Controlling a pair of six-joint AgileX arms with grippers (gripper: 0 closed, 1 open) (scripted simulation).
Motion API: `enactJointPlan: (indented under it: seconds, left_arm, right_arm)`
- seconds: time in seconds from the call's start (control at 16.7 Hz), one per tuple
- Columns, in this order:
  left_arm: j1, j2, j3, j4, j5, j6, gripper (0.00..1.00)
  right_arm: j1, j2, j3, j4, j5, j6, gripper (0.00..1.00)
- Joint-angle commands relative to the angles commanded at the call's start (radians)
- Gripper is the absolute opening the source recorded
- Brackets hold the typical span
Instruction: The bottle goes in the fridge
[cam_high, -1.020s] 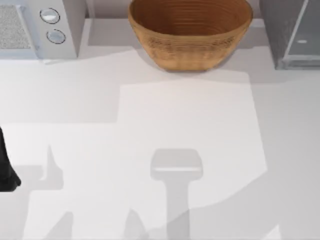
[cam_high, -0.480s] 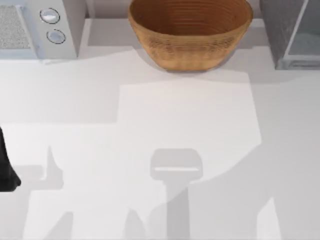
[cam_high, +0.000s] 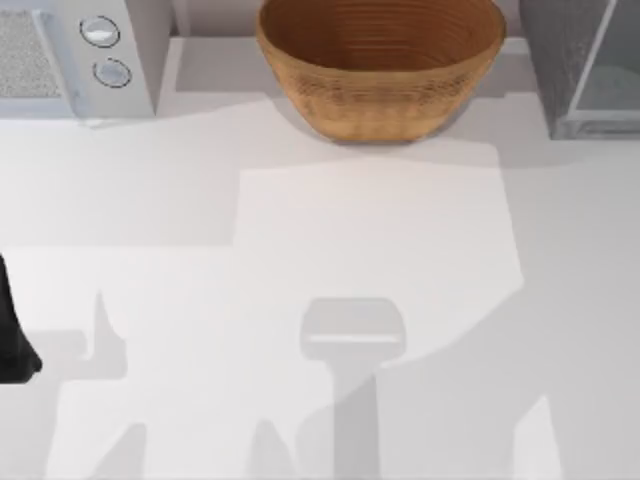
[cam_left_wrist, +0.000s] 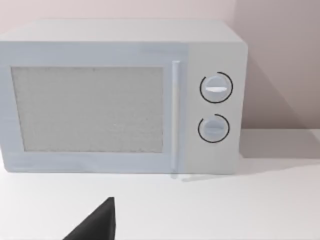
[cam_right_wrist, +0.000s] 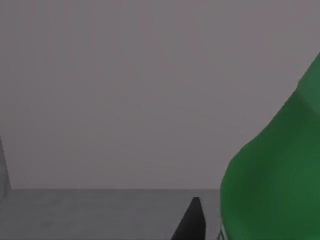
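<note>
Jaw state cannot be told for either arm. Right wrist view is showing one dark finger lying just beside the green bottle, inside a grey space. Left arm is sitting parked at the table's left edge, facing the microwave. Fridge is standing at the far right, the basket at the far middle.

One woven basket is counted at the far middle of the table. One white microwave, bearing two round knobs, is counted at the far left. One fridge is counted at the far right. One green bottle is counted.
</note>
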Motion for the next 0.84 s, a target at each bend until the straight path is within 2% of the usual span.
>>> enactJointPlan:
  seconds: [0.48,0.84]
  left_arm:
    - [0.0,0.0,0.0,0.0,0.0,0.0,1.0]
    - [0.0,0.0,0.0,0.0,0.0,0.0,1.0]
  right_arm:
    - [0.0,0.0,0.0,0.0,0.0,0.0,0.98]
    - [0.0,0.0,0.0,0.0,0.0,0.0,1.0]
